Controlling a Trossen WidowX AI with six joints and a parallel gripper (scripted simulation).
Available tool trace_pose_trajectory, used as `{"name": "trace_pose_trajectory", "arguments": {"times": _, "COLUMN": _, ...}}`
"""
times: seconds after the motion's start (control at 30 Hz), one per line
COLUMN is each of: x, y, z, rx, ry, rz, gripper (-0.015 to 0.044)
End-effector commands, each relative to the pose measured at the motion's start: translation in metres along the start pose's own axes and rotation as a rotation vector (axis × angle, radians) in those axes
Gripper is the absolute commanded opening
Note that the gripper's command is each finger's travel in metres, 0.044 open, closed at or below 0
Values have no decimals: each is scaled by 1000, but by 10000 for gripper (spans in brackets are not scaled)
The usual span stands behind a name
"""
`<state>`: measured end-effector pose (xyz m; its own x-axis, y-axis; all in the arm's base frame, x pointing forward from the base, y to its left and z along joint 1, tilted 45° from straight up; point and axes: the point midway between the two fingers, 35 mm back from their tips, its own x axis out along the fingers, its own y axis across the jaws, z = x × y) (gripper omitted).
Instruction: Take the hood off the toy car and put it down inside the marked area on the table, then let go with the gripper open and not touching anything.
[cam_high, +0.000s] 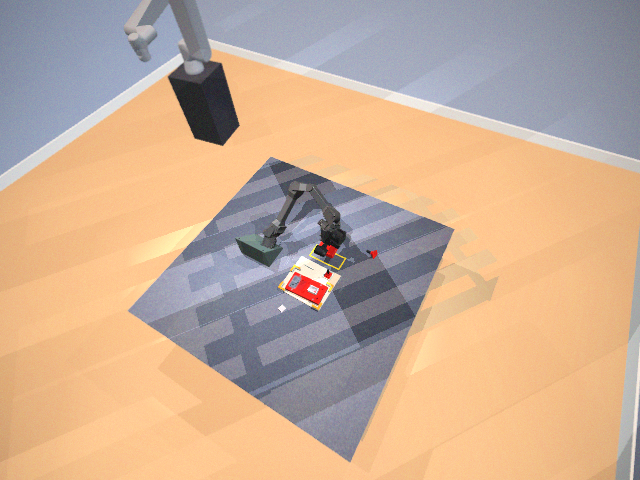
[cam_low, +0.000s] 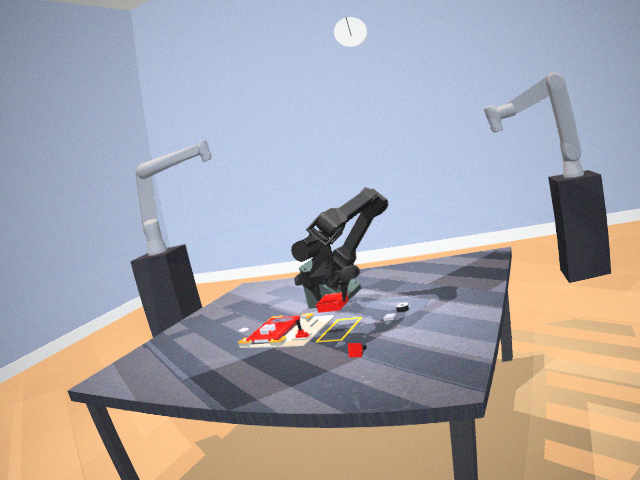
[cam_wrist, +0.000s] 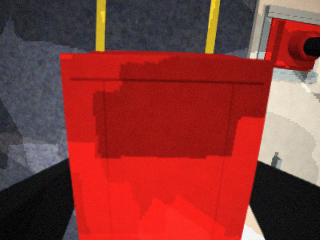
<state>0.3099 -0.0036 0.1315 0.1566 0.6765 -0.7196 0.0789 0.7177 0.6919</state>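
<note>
My gripper is shut on the red hood, with a dark finger on either side of it. The hood is held above the table, off the car. The marked area, a yellow outline, shows partly past the hood's far edge in the wrist view; the hood hides the rest there. The red toy car stands on a cream board beside the marked area.
A red piece with a black knob stands on the board. A separate red piece lies past the outline. A round black-and-white part and small white pieces lie on the table.
</note>
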Motion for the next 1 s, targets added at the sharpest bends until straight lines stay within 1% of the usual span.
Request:
{"name": "trace_pose_trajectory", "arguments": {"times": 0.0, "x": 4, "y": 1, "z": -1, "rx": 3, "ry": 3, "rz": 6, "gripper": 0}}
{"name": "trace_pose_trajectory", "arguments": {"times": 0.97, "x": 28, "y": 2, "z": -1, "rx": 2, "ry": 2, "rz": 6, "gripper": 0}}
